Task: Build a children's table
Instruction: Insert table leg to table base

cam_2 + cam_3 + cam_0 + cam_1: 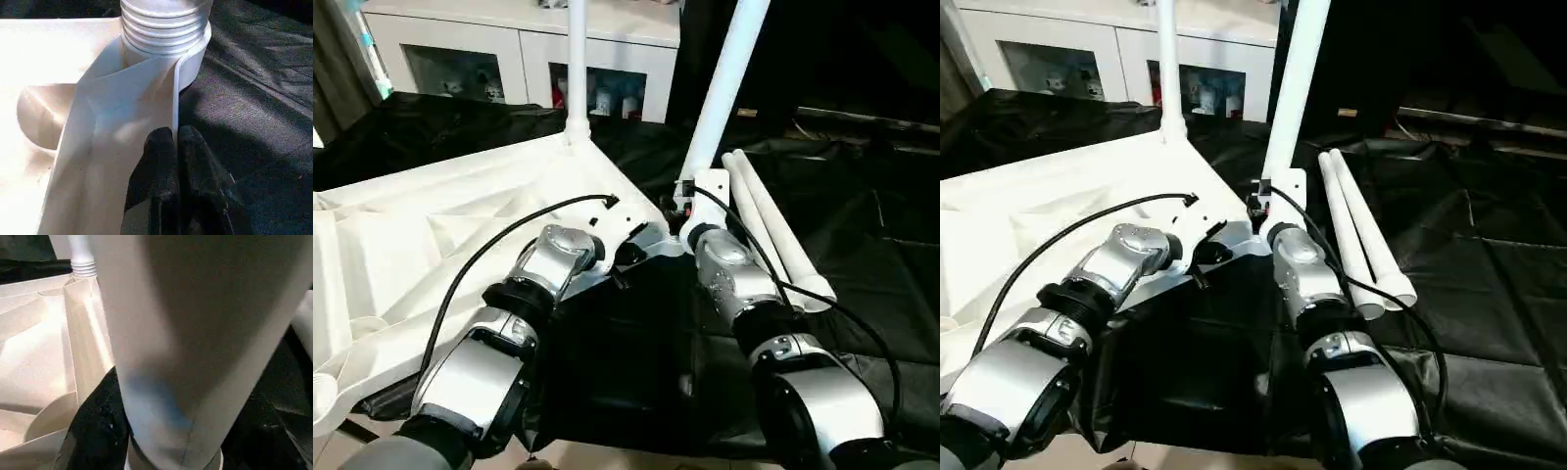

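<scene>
The right gripper (683, 208) was closed at the foot of a leaning leg (724, 78). The left gripper (175, 142) was clenched on the tabletop (421, 245) edge.

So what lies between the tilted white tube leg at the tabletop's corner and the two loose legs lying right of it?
The right gripper, with black cloth around it, between tilted leg and loose legs, in the right eye view.
</scene>
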Robot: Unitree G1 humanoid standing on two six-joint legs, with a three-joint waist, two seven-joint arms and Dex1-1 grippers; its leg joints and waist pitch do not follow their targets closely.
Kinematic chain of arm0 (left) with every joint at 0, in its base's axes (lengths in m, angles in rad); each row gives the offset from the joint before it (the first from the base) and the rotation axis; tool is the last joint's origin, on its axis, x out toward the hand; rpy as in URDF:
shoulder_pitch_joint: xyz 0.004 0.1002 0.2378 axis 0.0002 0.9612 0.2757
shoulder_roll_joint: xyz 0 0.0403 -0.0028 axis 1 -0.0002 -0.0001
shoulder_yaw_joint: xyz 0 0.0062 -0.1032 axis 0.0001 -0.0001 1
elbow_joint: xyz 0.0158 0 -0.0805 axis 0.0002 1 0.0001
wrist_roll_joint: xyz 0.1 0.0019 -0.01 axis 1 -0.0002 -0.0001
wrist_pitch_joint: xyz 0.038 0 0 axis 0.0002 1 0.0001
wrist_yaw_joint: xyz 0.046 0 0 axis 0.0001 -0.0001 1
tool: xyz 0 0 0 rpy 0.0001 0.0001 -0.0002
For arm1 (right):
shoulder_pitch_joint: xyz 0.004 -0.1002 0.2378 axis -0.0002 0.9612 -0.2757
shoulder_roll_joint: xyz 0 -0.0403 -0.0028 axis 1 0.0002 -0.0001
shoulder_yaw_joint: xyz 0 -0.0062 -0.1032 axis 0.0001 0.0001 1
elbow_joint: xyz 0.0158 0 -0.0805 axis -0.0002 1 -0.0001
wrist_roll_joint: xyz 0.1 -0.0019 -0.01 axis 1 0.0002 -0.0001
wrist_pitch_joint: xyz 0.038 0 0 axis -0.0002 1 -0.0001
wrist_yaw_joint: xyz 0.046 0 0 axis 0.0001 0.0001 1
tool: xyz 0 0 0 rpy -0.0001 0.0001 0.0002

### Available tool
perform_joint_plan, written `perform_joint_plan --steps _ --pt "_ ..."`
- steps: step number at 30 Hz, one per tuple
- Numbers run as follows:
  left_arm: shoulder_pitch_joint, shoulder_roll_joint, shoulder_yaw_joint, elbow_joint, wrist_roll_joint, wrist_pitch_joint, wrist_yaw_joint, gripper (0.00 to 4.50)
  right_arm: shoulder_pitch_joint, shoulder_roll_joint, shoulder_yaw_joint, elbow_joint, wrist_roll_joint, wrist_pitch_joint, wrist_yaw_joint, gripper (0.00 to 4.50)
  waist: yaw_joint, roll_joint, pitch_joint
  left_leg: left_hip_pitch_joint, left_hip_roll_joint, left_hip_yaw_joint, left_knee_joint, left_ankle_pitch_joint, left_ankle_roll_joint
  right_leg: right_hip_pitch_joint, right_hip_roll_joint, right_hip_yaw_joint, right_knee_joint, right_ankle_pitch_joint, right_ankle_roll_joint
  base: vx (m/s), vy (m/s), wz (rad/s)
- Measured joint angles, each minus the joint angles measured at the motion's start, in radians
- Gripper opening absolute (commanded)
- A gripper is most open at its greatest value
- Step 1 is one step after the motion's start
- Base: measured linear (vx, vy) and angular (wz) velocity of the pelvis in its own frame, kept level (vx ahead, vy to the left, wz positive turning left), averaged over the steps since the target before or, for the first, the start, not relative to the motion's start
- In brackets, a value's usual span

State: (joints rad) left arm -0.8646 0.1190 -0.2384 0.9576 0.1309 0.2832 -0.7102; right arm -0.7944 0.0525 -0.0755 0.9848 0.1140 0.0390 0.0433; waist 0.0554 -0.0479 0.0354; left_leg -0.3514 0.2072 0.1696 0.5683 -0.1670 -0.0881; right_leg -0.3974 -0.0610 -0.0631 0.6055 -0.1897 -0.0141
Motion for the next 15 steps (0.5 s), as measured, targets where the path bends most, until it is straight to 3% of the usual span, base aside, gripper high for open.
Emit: perform_joint_plan --steps 4,5,7,8,11,15 --pt "0.0 0.003 0.0 0.0 -0.003 0.0 0.0 0.0 -0.005 0.001 -0.002 0.005 -0.002 0.0 0.003 1.91 -0.002 0.0 0.0 0.0 0.0 0.0 -0.004 0.0 0.0 0.0 0.0 -0.001 -0.007 0.0 0.0 0.0 0.0 0.0" --pt "0.0 0.004 0.0 0.0 -0.004 0.0 -0.001 0.0 -0.005 0.001 -0.003 0.005 -0.002 0.0 0.004 2.26 -0.002 0.0 0.0 -0.001 0.0 0.0 -0.005 0.0 0.0 0.001 0.0 -0.001 -0.008 0.0 0.0 0.0 0.0 0.0" --pt "0.0 0.006 0.0 0.0 -0.006 0.0 -0.002 0.0 -0.008 0.001 -0.005 0.009 -0.003 0.0 0.012 2.26 -0.003 0.0 0.0 -0.001 0.0 0.0 -0.006 0.0 0.0 0.001 0.0 -0.001 -0.01 0.0 0.0 0.0 0.0 0.0" --pt "0.0 0.01 0.0 0.0 -0.007 0.0 -0.002 0.0 -0.013 0.003 -0.005 0.011 -0.004 0.001 0.022 2.63 -0.005 0.0 0.0 -0.001 0.0 0.0 -0.006 0.0 0.0 0.001 0.0 -0.001 -0.01 0.0 0.0 0.0 0.0 0.0" --pt "0.0 0.023 0.001 -0.002 -0.009 -0.006 -0.008 0.0 -0.002 0.009 -0.004 0.022 -0.007 0.005 0.043 2.71 -0.01 0.0 0.001 -0.001 0.0 0.001 -0.006 0.0 0.0 0.0 0.0 -0.001 -0.011 0.0 0.0 0.0 0.0 0.0" --pt "0.01 0.039 0.001 -0.019 -0.008 -0.023 -0.029 0.0 -0.001 0.006 -0.004 0.015 -0.007 0.006 0.089 3.14 -0.017 0.001 0.001 -0.003 0.0 0.001 -0.007 0.0 0.0 -0.003 0.001 -0.001 -0.011 0.001 -0.001 0.0 0.0 0.0"
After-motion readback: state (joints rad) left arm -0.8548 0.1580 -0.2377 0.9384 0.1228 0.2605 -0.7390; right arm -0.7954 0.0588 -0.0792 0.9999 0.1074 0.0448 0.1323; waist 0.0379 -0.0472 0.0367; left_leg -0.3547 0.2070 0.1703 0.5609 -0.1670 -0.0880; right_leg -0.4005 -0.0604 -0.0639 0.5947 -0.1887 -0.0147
